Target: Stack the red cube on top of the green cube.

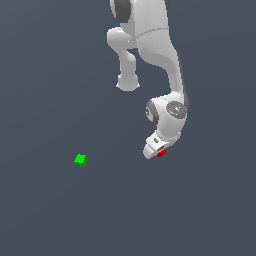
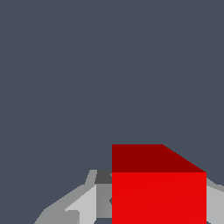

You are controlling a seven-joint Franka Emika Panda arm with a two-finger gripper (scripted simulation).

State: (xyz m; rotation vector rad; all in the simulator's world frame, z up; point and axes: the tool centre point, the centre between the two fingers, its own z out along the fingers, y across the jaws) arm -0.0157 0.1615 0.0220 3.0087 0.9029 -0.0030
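Well apart from the green cube (image 1: 80, 160), the hand (image 1: 157, 151) grips the red cube (image 1: 161, 153).

Smooth, glossy white shell on the arm (image 1: 160, 55) and gripper (image 1: 155, 149); red cube (image 2: 158, 192) and green cube (image 1: 80, 160) flat, matt, untextured; ground (image 1: 50, 75) uniform matt slate-grey.

Flat even simulator light, no cast shadows (coarse, blocky render), sharp throughout.

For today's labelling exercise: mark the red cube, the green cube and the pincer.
red cube (image 2: 158, 197): wrist view, bright front face.
green cube (image 1: 80, 160): exterior view, its centre.
pincer (image 1: 156, 150): exterior view, at its tips.
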